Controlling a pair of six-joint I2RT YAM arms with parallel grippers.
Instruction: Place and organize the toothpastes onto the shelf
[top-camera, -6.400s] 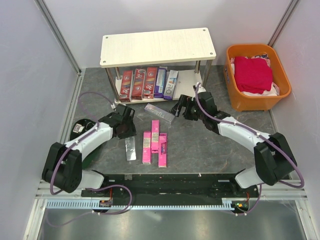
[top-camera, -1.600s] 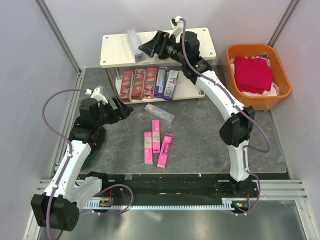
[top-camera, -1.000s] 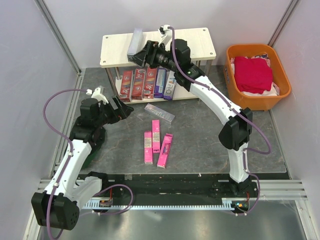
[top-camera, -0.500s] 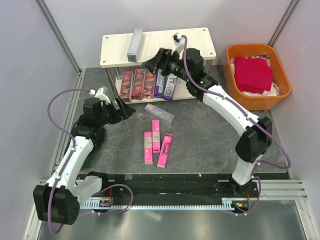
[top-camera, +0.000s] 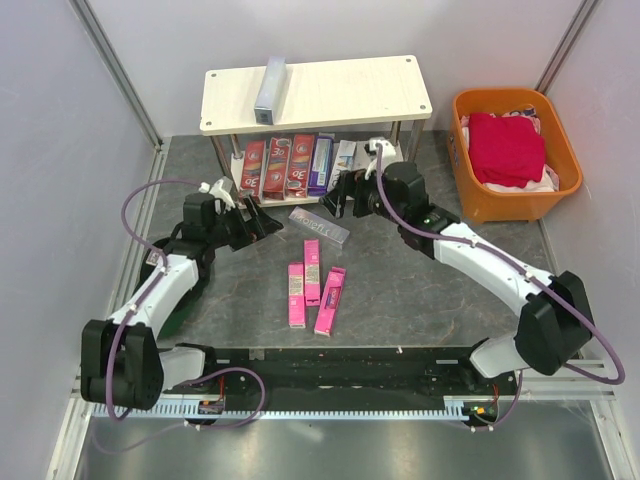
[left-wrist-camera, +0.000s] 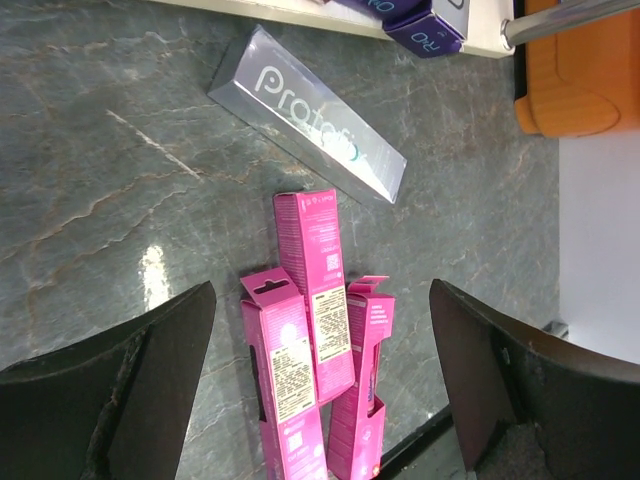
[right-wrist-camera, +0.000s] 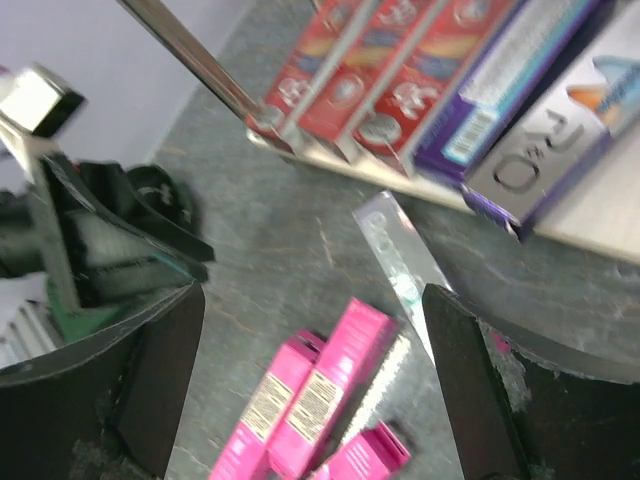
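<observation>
Left wrist, silver carton (left-wrist-camera: 310, 118) lying diagonally, left claw (left-wrist-camera: 318, 290) spread, right claw (right-wrist-camera: 312, 295) spread

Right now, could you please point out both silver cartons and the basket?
Table carton (left-wrist-camera: 308, 128): left wrist view, lettered face.
Shelf-top carton (top-camera: 269, 85): top view, upper face.
Basket (top-camera: 510, 205): top view, near wall.

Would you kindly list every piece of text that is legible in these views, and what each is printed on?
"Protefi", its ending unclear: silver-grey carton on the table.
"RO": white carton on the lower shelf board.
Red cartons: round logos, too blurred to read.
Pink cartons: label print too small to read.
</observation>
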